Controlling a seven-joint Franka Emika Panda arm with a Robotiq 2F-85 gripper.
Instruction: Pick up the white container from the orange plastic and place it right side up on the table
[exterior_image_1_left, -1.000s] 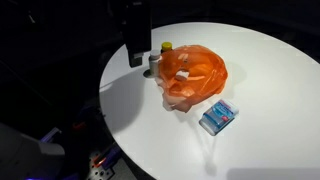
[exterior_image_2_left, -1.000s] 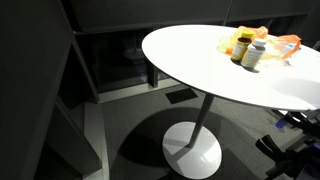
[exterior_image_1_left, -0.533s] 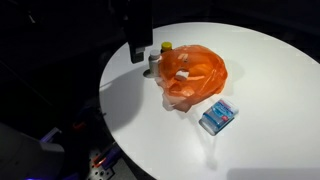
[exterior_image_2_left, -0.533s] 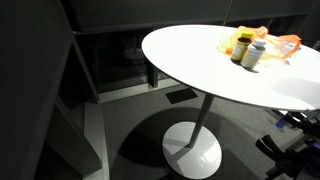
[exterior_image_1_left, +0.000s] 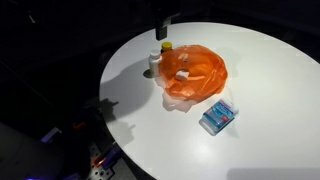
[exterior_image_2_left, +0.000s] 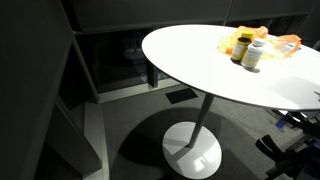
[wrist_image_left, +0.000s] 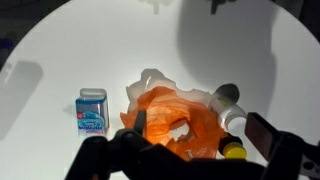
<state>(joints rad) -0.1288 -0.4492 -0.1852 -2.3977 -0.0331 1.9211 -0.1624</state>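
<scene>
- Gripper (wrist_image_left: 196, 138) hangs high over the scene, jaws spread wide with nothing between them, as the wrist view shows.
- Directly beneath the gripper lies the crumpled, translucent orange plastic (wrist_image_left: 178, 122); something pale shows through it that I cannot identify.
- Just past the plastic's edge, off toward one finger of the gripper, sits the small white container (wrist_image_left: 229, 99), a cylindrical plastic tub with a white cap. In an exterior view the white container (exterior_image_2_left: 254, 56) looks upright, cap on top.
- Just beside it stands an amber yellow-capped bottle (wrist_image_left: 233, 150).
- Farther out, on the gripper's opposite side, a small blue box (wrist_image_left: 92, 111) lies near the plastic but apart from it.
- All of this rests on the round white table (exterior_image_1_left: 262, 110).
- Nothing has been placed yet, so the step in hand is probably the approach. It should move over its target and go down with the jaws kept wide, clear of the container's cap and the neighbouring bottle, without snagging the plastic.
- Half a second ago the gripper already stood high, only a little lower than now. Now it has risen almost out of the exterior picture. The container, bottle, plastic and box have not moved.
</scene>
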